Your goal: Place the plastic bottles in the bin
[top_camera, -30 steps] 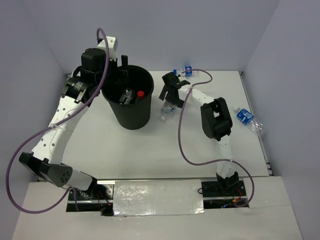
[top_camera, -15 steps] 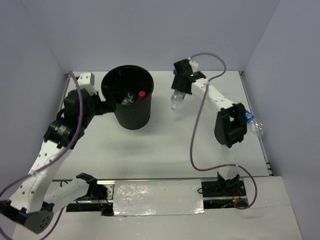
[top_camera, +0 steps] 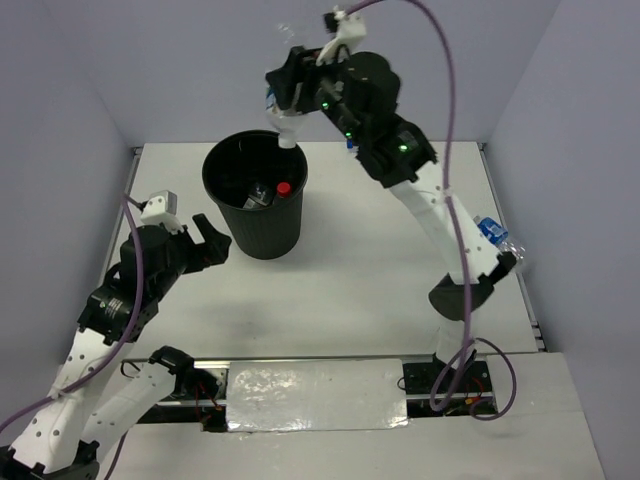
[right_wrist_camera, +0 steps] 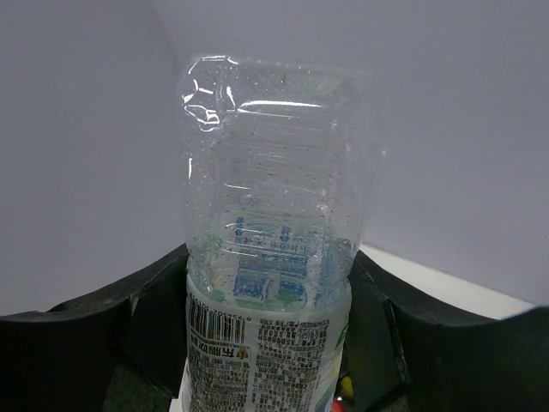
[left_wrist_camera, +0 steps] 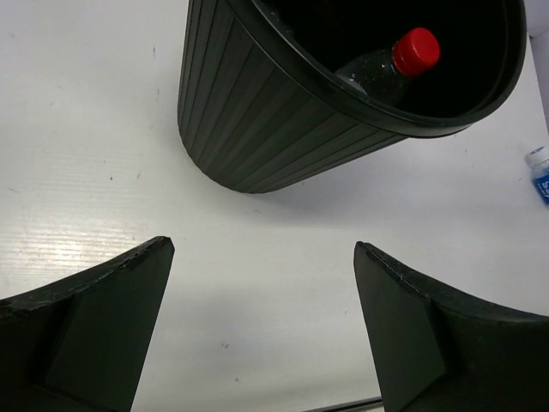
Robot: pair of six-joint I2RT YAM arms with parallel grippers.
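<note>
The black ribbed bin [top_camera: 262,225] stands on the white table, left of centre. A clear bottle with a red cap [top_camera: 283,187] lies inside it, and its red cap [left_wrist_camera: 416,51] shows in the left wrist view too. My right gripper [top_camera: 285,95] is raised above the bin's far rim and shut on a clear plastic bottle [top_camera: 287,130] that hangs cap down. The right wrist view has this printed-label bottle [right_wrist_camera: 270,257] clamped between both fingers [right_wrist_camera: 159,313]. My left gripper [top_camera: 205,245] stands open and empty, low at the bin's left, facing its wall [left_wrist_camera: 257,129].
A blue-labelled bottle [top_camera: 492,233] lies near the table's right edge, beside the right arm. Another bottle with a blue label [left_wrist_camera: 540,172] shows at the far right of the left wrist view. Grey walls close the table in at the back and both sides.
The right gripper closed on a bottle at the back of the table and lifted it up over the bin. The left arm drew back from the bin toward the near left.
</note>
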